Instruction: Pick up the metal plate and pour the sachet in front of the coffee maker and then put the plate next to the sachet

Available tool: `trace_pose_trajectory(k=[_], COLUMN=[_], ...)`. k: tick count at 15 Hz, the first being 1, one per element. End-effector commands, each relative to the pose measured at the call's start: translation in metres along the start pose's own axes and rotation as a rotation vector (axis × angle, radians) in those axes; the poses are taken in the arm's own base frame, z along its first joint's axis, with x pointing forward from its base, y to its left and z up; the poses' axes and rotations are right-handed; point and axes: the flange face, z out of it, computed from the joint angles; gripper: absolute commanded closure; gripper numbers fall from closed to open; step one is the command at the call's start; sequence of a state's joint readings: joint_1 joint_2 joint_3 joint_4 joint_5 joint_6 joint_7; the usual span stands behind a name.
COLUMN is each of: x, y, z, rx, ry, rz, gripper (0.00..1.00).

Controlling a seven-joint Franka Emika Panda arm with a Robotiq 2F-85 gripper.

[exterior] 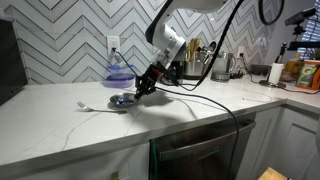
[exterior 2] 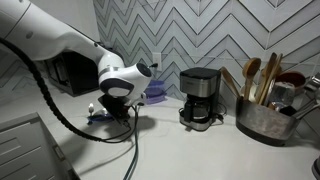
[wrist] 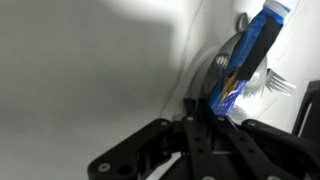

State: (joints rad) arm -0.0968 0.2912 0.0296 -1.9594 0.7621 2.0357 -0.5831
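The metal plate [exterior: 121, 101] is a small dark shiny dish that sits low on the white counter. In the wrist view the metal plate [wrist: 222, 62] is just past my fingertips, and the bluish sachet [wrist: 247, 52] lies in the plate. My gripper [exterior: 141, 90] is at the plate's edge, and in the wrist view the gripper's [wrist: 203, 112] fingers are drawn together on the plate's rim. It also shows in an exterior view [exterior 2: 113, 112], low over the counter. The black coffee maker [exterior 2: 200, 96] stands apart, further along the wall.
A fork [exterior: 86, 104] lies beside the plate, its tines showing in the wrist view [wrist: 274, 84]. A blue-purple bowl [exterior: 118, 72] sits by the wall. A container of utensils [exterior 2: 262, 118] stands beyond the coffee maker. A kettle [exterior: 225, 66] and bottles are further along the counter.
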Motion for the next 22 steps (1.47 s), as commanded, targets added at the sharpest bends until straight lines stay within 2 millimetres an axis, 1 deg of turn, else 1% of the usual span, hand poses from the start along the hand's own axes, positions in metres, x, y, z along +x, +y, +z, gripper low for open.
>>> trace_pose_trajectory(k=[1, 2, 7, 8, 9, 12, 16, 19, 22], x=[0.005, 0.006, 0.01, 0.011, 0.011, 0.013, 0.011, 0.007, 0.001], y=[0.012, 0.014, 0.025, 0.026, 0.025, 0.024, 0.022, 0.015, 0.002], z=[0.003, 0.004, 0.015, 0.016, 0.015, 0.013, 0.012, 0.002, -0.021], rx=[0.08, 0.091, 0.138, 0.148, 0.158, 0.166, 0.137, 0.121, 0.093], ry=[-0.018, -0.024, -0.048, -0.048, -0.049, -0.043, -0.042, -0.032, -0.017], rz=[0.013, 0.021, 0.055, 0.059, 0.06, 0.063, 0.057, 0.042, 0.012], gripper=[0.89, 0.9, 0.82, 0.84, 0.84, 0.99, 0.99, 0.99, 0.99])
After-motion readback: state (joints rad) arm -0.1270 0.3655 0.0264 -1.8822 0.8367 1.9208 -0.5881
